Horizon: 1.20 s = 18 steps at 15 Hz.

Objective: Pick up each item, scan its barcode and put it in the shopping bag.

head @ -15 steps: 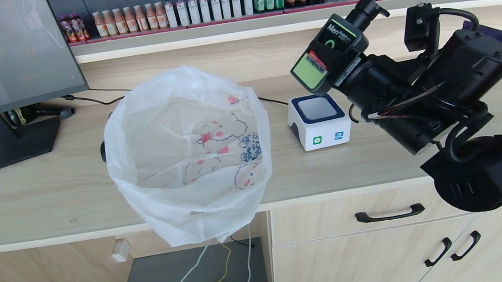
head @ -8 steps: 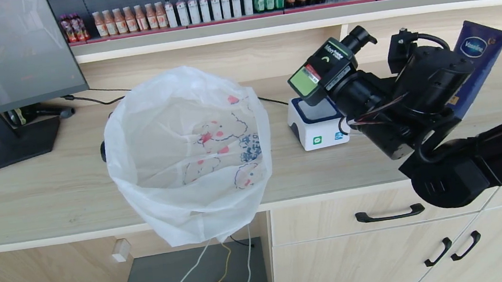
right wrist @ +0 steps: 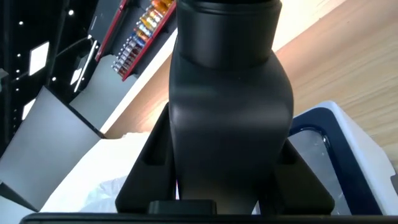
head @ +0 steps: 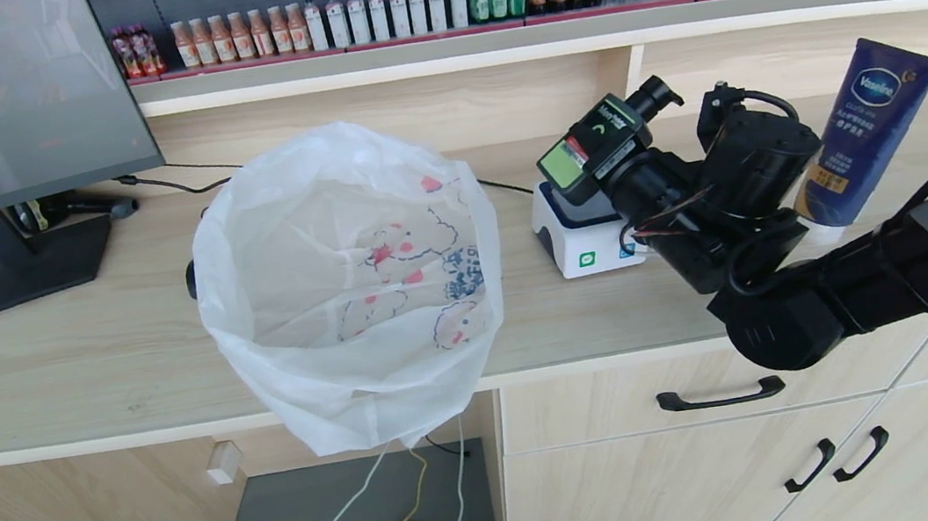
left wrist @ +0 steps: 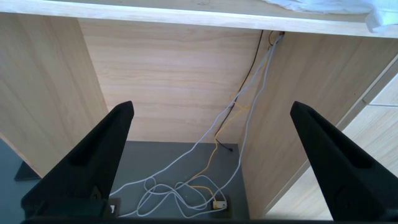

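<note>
Counter (head: pixel 87 360), shopping bag (head: pixel 346 310), bottle (head: pixel 601 140) over scanner (head: pixel 583 253)

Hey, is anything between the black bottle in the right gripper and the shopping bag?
Nothing visible does. The right gripper holds the black bottle over the scanner. Between it and the open mouth of the shopping bag there is only counter, with a thin cable lying flat.

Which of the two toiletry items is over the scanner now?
The black pump bottle, held tilted just above the scanner; the blue tube stands apart on the counter.
</note>
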{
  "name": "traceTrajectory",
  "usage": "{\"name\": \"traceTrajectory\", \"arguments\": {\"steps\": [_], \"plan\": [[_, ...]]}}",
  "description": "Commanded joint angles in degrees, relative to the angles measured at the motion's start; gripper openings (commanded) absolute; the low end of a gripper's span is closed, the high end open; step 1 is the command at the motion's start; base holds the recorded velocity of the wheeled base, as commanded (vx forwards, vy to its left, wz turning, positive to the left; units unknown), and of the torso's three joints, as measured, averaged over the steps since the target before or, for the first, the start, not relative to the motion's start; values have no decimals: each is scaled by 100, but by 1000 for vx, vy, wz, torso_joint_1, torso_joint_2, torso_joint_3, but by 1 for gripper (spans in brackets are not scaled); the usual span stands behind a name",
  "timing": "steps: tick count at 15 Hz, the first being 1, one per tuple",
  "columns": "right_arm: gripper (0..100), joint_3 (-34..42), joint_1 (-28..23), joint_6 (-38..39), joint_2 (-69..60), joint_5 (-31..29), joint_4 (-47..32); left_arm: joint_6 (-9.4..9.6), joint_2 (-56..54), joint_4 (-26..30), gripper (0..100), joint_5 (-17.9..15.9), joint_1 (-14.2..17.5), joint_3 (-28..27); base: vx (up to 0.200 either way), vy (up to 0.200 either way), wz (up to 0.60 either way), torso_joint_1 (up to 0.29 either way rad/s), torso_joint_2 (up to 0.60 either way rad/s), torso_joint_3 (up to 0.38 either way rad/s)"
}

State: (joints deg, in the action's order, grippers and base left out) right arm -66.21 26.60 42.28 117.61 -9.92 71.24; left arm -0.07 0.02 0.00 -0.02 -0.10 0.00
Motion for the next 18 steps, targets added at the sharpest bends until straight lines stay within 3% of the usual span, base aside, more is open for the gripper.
{"name": "traceTrajectory", "arguments": {"steps": [1, 8, 18], "plan": [[0, -6, -41, 9, 130, -1, -14, -1, -2, 0, 100, 2, 10, 0, 0, 0, 0, 0, 0, 0], [0, -6, -58, 35, 77, -10, -14, -1, -2, 0, 100, 2, 1, 0, 0, 0, 0, 0, 0, 0], [0, -200, -340, 334, -125, 184, -655, -1, -2, 0, 100, 2, 1, 0, 0, 0, 0, 0, 0, 0]]}}
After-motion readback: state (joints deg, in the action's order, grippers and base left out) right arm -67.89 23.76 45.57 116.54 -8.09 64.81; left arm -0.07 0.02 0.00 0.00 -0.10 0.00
